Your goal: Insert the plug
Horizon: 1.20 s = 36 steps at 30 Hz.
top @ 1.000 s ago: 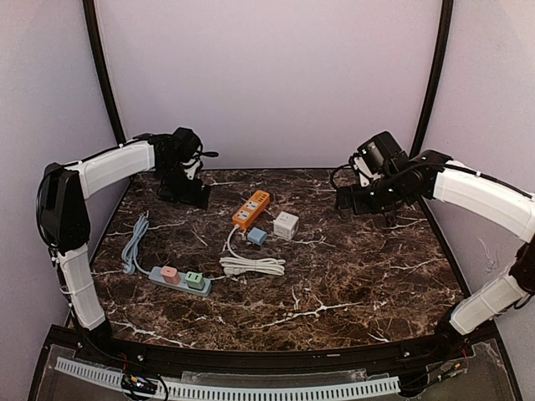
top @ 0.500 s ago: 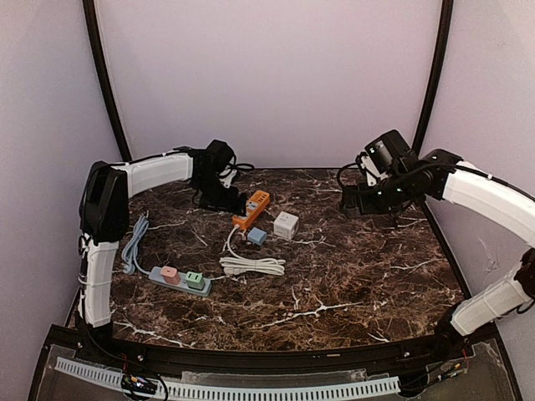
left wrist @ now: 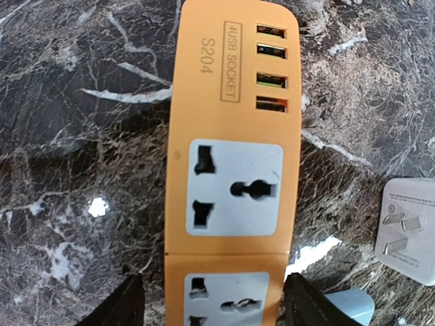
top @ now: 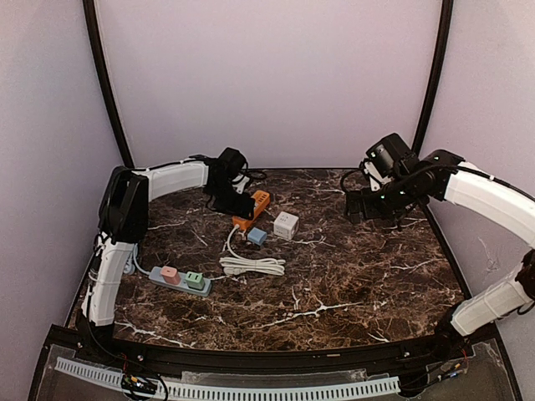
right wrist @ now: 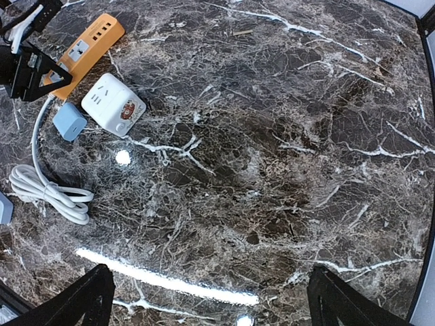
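Glossy orange plastic power strip (left wrist: pixel 228 170) on dark veined marble worktop (left wrist: pixel 81 136).
Left jaws apart astride it; right jaws wide apart, at upper right.

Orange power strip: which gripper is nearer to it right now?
Left. The left gripper sits directly above the orange power strip, its fingers straddling the strip's sides. The right gripper hangs well off to the right, over the marble table.

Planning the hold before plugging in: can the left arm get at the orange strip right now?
Likely yes: the left tool straddles the strip from above, and nothing lies between them.
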Each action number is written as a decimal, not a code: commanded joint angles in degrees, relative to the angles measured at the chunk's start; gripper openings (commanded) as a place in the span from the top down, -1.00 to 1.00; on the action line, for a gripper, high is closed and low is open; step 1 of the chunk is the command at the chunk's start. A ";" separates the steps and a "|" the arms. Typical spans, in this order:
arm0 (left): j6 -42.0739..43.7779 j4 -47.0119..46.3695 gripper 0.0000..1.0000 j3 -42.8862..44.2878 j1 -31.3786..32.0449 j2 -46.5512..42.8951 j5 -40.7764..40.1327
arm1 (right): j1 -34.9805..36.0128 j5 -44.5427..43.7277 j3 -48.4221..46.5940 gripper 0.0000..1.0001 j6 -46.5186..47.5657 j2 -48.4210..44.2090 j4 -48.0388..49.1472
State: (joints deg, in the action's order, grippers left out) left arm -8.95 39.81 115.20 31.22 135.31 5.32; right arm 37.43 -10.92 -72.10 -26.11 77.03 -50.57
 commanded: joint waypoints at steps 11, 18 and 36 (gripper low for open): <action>6.31 1.89 0.45 1.54 4.43 2.02 0.15 | -0.44 -0.13 0.32 -0.97 -1.58 -1.70 -2.08; 9.35 3.50 0.50 -2.99 8.99 -0.09 0.10 | -0.43 -0.50 2.06 -0.97 -2.23 -3.42 -1.79; 13.63 6.51 0.51 -14.87 20.89 -9.03 3.55 | -0.43 -0.27 7.72 -0.97 -2.58 -8.72 -0.70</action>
State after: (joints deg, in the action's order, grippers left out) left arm 3.46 39.44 104.12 48.64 129.78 6.66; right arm 37.43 -10.74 -65.65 -28.16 69.65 -52.29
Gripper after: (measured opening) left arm 0.458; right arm 0.987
